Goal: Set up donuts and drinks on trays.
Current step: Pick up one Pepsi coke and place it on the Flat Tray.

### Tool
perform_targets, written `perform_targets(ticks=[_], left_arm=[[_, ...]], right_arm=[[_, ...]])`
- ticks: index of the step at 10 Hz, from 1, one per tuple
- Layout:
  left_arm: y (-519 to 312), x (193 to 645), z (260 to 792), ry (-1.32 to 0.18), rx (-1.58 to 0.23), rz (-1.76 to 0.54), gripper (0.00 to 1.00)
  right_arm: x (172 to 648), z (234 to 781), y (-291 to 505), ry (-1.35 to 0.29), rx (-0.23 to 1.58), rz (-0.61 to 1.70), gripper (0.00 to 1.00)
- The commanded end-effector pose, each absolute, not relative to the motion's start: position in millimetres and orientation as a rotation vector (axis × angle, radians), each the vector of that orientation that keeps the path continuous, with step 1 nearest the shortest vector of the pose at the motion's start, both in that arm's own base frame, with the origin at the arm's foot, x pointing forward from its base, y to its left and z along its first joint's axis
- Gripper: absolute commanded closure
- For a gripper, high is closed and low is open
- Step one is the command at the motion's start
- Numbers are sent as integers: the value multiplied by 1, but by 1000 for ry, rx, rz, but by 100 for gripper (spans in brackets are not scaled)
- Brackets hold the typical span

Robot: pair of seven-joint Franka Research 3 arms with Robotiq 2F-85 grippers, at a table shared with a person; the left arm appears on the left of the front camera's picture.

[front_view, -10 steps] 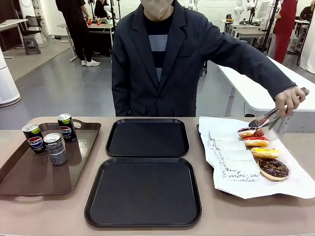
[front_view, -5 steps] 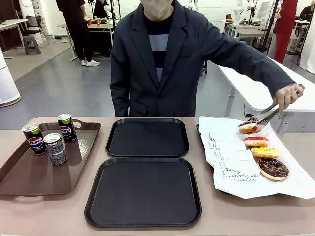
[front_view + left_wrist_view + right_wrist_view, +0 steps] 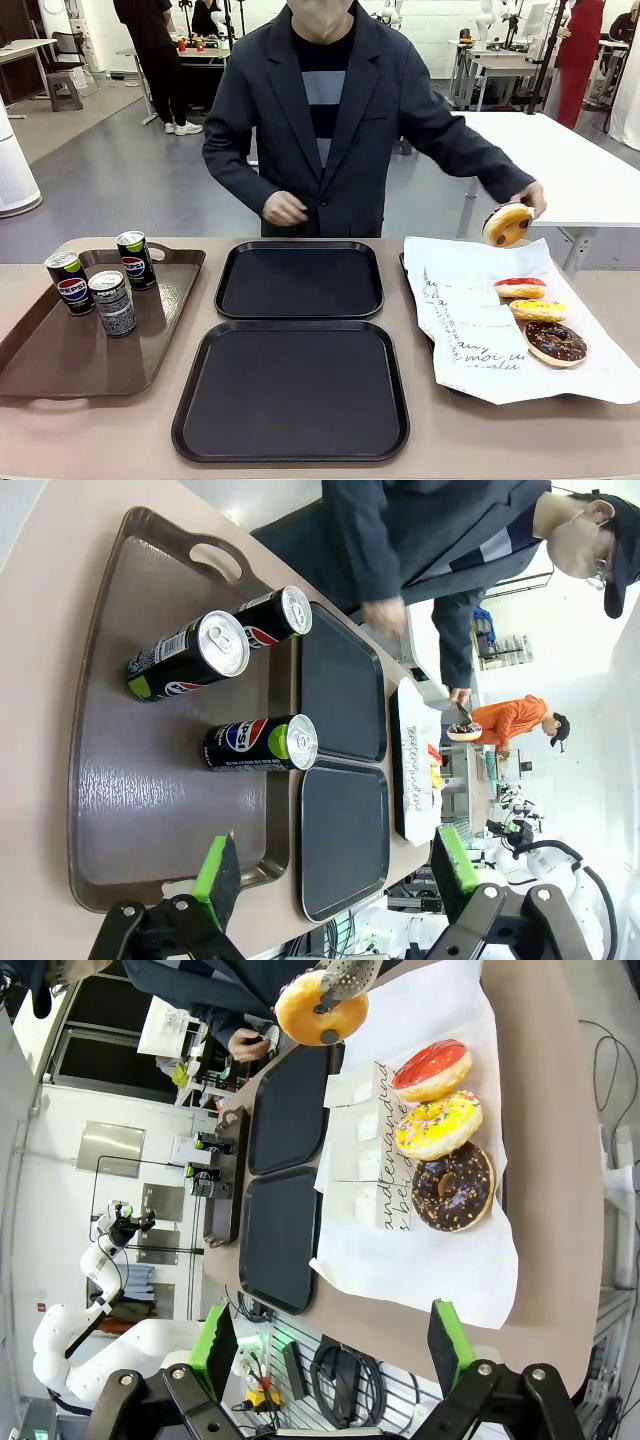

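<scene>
One second back, the person's tongs were down on the far donut; now the person's hand [image 3: 530,197] holds that glazed donut [image 3: 508,224] up in the air with the tongs [image 3: 345,978], over the far end of the white paper [image 3: 470,330]. You can guess the first donut is on its way to a tray. Both black ones, the far tray [image 3: 300,280] and the near tray [image 3: 292,390], are bare. The brown tray [image 3: 60,350] on the robot's left has the three cans [image 3: 112,303] standing close together. Your left gripper [image 3: 335,875] hangs near that tray's end, fingers wide apart, holding nothing. Your right gripper [image 3: 330,1345] is spread wide too, by the near edge of the paper. A red-topped donut [image 3: 520,288], a yellow donut [image 3: 538,310] and a chocolate donut [image 3: 556,342] lie in a row on the paper. The person's arm is over that side, so watch out there; nothing blocks the cans.
</scene>
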State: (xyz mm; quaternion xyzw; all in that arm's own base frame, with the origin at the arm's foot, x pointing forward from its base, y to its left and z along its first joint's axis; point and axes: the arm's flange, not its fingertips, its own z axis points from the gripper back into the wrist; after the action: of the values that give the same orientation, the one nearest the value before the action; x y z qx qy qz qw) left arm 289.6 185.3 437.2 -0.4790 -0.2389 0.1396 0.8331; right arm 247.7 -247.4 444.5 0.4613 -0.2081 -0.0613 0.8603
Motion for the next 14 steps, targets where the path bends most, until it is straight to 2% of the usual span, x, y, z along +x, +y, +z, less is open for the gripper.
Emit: perform_targets(ticks=[1, 5, 7, 9, 14], left_arm=[[185, 290, 437, -506, -1015, 296, 0], [121, 352, 510, -438, -695, 133, 0], [69, 379, 526, -311, -387, -24, 0], [18, 393, 518, -194, -97, -169, 0], [-45, 415, 488, -153, 29, -164, 0]], right_arm=[[249, 446, -247, -469, 993, -122, 0], [249, 446, -247, -469, 993, -122, 0], [249, 446, -247, -469, 993, -122, 0], [249, 446, -247, -469, 993, -122, 0], [249, 446, -247, -469, 993, -122, 0]])
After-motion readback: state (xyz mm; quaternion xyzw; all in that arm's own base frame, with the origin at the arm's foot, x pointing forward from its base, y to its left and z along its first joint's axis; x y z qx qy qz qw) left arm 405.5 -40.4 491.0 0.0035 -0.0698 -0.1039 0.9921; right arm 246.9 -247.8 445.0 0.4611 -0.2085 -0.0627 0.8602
